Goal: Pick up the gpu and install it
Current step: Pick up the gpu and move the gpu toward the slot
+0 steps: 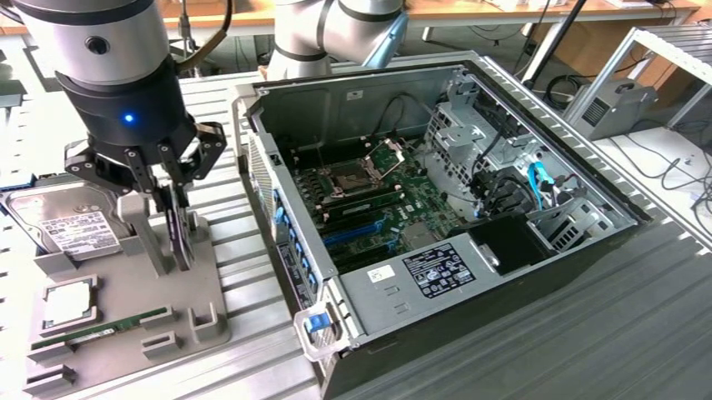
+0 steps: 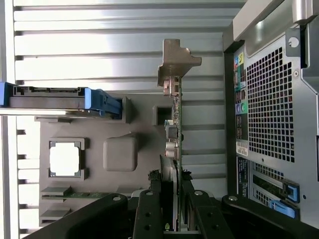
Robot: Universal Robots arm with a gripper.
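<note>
Grey plastic holder (image 1: 117, 321) on the worktop (image 1: 601, 333) carries the graphics card (image 1: 182, 242) upright on edge, beside the open computer case (image 1: 368, 292). We see the gripper (image 1: 175, 204) with jaws narrowed onto its upper edge. We judge pick-up in hand; freeing it calls for a straight lift.

The gripper (image 1: 167, 200) clasps the upright gpu (image 1: 182, 242) (on edge in the grey holder (image 1: 122, 287)) beside the open case (image 1: 323, 104).

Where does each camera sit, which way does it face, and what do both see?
Exterior view: off the arm, high, looking down on the open computer case and parts tray; arm and gripper show.
Wrist view: on the wrist, looking along the gripper onto the gpu.
Shared: gripper, gpu, parts tray, computer case.
</note>
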